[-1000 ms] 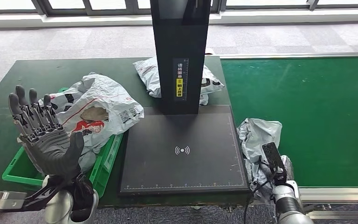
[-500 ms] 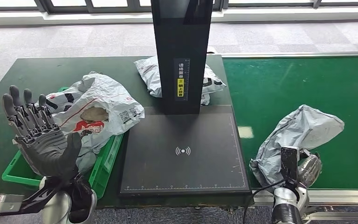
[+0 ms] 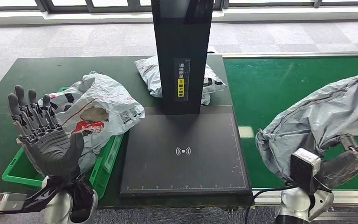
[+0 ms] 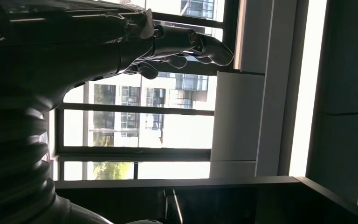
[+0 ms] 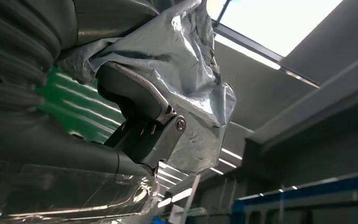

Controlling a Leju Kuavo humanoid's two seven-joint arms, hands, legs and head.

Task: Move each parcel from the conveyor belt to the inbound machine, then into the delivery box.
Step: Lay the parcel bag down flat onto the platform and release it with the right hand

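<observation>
Right hand (image 3: 349, 161) grips the grey parcel (image 3: 317, 119) from beneath, raised above the conveyor belt (image 3: 270, 84); the scanner pad (image 3: 184, 149) lies to its left. Left hand (image 3: 39, 135), open and empty, is raised by the green bin (image 3: 105, 161).

The grey parcel (image 3: 321, 116) runs off the right edge of the head view, so its far-right end is cut off; it also hides part of the right hand (image 3: 342, 161), leaving much of it (image 3: 354, 144) showing beneath it. The black column (image 3: 182, 51) covers the middle of the white parcel (image 3: 151, 74) behind it. The heaped white bag (image 3: 98, 109) hides most of the green box (image 3: 105, 163). The yellow label (image 3: 180, 87) on the column is too small to read.
</observation>
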